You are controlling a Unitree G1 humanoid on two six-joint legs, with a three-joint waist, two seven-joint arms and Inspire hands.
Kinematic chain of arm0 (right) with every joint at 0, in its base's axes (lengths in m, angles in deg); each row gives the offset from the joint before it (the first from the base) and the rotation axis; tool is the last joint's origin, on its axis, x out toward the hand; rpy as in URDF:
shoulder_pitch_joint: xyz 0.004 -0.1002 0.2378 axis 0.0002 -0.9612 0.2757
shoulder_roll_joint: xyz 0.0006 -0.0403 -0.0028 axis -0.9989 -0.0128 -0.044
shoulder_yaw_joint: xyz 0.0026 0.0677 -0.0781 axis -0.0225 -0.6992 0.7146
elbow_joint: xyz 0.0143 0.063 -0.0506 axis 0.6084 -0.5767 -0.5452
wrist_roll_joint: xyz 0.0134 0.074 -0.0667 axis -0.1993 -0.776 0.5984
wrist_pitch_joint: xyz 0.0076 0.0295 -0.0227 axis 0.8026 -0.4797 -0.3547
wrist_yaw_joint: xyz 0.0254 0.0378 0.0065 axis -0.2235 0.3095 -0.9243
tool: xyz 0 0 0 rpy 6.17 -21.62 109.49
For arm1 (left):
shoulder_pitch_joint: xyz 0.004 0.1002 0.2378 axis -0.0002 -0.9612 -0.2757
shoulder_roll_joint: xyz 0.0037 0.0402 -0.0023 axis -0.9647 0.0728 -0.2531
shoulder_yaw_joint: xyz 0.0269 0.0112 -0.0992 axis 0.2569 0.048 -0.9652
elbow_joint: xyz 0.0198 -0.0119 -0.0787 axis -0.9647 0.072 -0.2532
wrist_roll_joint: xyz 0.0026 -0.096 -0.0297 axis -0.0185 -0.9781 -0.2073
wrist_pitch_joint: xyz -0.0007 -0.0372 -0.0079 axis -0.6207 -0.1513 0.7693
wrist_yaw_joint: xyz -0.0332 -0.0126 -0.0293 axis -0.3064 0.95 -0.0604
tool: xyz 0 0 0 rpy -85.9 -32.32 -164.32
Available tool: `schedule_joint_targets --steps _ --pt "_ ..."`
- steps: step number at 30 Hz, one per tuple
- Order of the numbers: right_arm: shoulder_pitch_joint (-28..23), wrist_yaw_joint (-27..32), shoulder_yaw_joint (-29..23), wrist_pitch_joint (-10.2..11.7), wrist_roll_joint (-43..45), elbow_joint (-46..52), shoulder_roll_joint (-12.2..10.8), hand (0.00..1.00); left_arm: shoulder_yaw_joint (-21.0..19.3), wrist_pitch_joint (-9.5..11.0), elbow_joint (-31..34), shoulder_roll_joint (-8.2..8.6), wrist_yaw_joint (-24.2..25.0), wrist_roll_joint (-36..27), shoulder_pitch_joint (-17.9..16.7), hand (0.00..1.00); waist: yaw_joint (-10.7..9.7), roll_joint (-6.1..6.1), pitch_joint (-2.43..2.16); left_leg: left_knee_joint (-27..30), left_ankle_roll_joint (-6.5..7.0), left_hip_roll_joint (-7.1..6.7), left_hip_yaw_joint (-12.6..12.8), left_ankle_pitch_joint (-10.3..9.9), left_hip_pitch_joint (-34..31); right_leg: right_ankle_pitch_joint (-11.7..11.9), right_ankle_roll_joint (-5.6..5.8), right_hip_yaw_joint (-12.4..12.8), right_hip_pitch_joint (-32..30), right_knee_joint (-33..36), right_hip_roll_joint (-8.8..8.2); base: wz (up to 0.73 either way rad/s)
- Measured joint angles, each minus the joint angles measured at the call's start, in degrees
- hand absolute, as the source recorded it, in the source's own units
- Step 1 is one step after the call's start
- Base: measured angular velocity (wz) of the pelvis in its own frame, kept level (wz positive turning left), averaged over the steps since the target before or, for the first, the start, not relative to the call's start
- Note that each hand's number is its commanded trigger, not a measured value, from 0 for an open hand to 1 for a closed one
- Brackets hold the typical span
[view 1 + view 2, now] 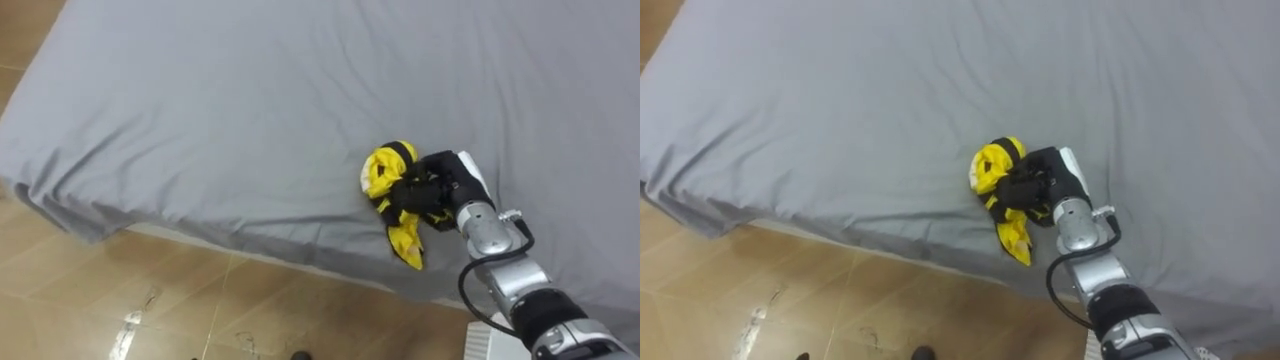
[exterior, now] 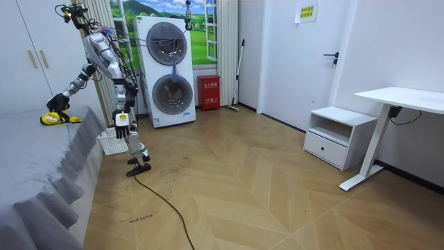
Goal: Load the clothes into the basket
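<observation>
A yellow and black garment lies bunched on the grey bed sheet, close to the bed's near edge. My right hand reaches in from the lower right, its dark fingers curled into the cloth. A yellow tail of the cloth hangs down below the hand. In the room view I stand beside the bed, right arm stretched onto it to the garment. My left hand hangs relaxed at my side above the white basket on the floor.
The bed's edge runs across below the garment, with wooden floor beneath. A corner of the white basket shows at the lower right. Behind me stand stacked washing machines, and a white desk is at the room view's right.
</observation>
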Motion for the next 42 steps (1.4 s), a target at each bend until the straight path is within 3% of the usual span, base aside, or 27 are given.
schedule_joint_targets --steps 5,8,11,14,18,20,22,24,28,33,38,42 --pt "-0.12 0.72 -3.24 0.14 -0.21 1.20 0.61 1.00 -0.83 0.20 -0.18 -0.61 0.09 0.02 -0.31 0.00 -1.68 -0.30 -0.16 0.11 0.08 -0.21 -0.21 0.04 0.12 0.15 0.25 -0.06 0.33 -0.05 -0.11 0.03" --pt "-2.96 1.06 -5.28 0.14 -0.64 4.77 1.02 1.00 -1.87 0.14 -0.46 -0.63 0.05 0.07 -0.95 0.00 -3.11 -0.31 -0.16 -0.18 0.09 -0.33 -0.04 0.03 1.77 0.08 0.41 -0.27 1.94 -0.11 -0.25 0.04" --pt "-9.62 1.47 -7.31 0.26 -2.89 13.62 1.72 1.00 -3.71 0.11 -0.10 -0.64 0.03 0.36 -1.58 0.00 -4.26 -0.29 -0.17 -0.67 0.28 -0.52 0.02 -0.17 4.16 -0.35 0.83 -0.26 4.32 -0.65 -0.36 0.00" --pt "-17.25 1.69 -8.50 0.28 -3.06 21.64 1.66 1.00 -6.14 0.12 0.35 -0.68 -0.13 1.39 -4.34 0.00 -6.28 -0.05 -0.39 -0.74 0.54 -0.72 -0.20 -1.05 7.65 -0.98 1.37 -0.31 8.34 -1.45 -0.35 0.00" --pt "-23.95 1.68 -11.73 -0.08 -2.95 29.85 1.62 1.00 -7.49 0.14 2.44 -0.69 -1.07 1.49 -8.31 0.00 -9.45 0.48 -1.30 -1.15 0.91 -1.06 0.24 -1.88 12.25 -1.66 2.05 0.26 12.63 -1.46 -0.62 -0.05" --pt "-24.94 1.78 -12.97 -0.08 -4.31 32.58 1.65 1.00 -8.96 0.13 2.38 -0.69 -1.08 3.65 -9.25 0.00 -9.89 0.52 -1.37 -1.83 0.98 -1.01 1.01 -2.27 15.11 -1.82 2.28 1.30 15.15 -1.62 -0.52 -0.24" --pt "-26.94 1.88 -15.54 -0.08 -5.02 37.28 1.69 1.00 -11.00 0.12 2.47 -0.63 -1.07 6.14 -10.01 0.00 -10.79 0.55 -2.10 -2.31 1.13 -1.05 1.45 -2.80 18.48 -2.10 2.65 2.24 18.02 -2.39 -0.30 -0.15" --pt "-28.09 2.27 -17.26 -0.07 -5.62 41.56 1.70 1.00 -12.39 0.07 2.60 -0.67 -1.07 6.71 -10.12 0.00 -11.06 0.59 -2.20 -2.28 1.19 -1.07 1.66 -3.14 19.89 -2.17 2.77 2.54 19.45 -2.63 -0.22 -0.08" --pt "-28.60 2.42 -20.44 0.09 -6.89 45.85 1.71 1.00 -14.30 -0.28 3.33 -0.65 -1.10 11.65 -10.91 0.00 -11.57 0.59 -2.32 -2.49 1.16 -0.47 4.08 -4.27 23.04 -2.03 2.97 5.25 21.70 -3.49 0.61 -0.28" --pt "-28.70 2.99 -22.49 -0.61 -8.09 45.97 1.71 1.00 -15.40 -2.03 3.52 -0.57 -1.25 12.71 -11.59 0.00 -12.51 0.62 -2.30 -2.72 1.02 0.41 8.01 -5.35 24.56 -1.75 2.93 9.17 21.14 -3.21 1.51 -0.45" --pt "-30.22 2.85 -22.93 -2.14 -8.65 46.00 1.62 1.00 -15.49 -3.64 3.50 -0.41 -1.50 15.05 -11.18 0.00 -14.89 0.72 -2.24 -3.71 0.49 1.52 12.77 -6.66 26.87 -1.31 2.64 13.72 21.17 -3.24 3.04 -0.55" --pt "-34.84 2.33 -25.11 -3.12 -10.52 46.00 1.40 1.00 -15.42 -4.06 3.63 0.14 -1.57 17.56 -9.80 0.00 -16.69 0.49 -2.25 -4.44 -0.10 2.29 16.80 -7.36 27.65 -0.95 2.42 17.31 20.37 -3.14 4.03 -0.49"
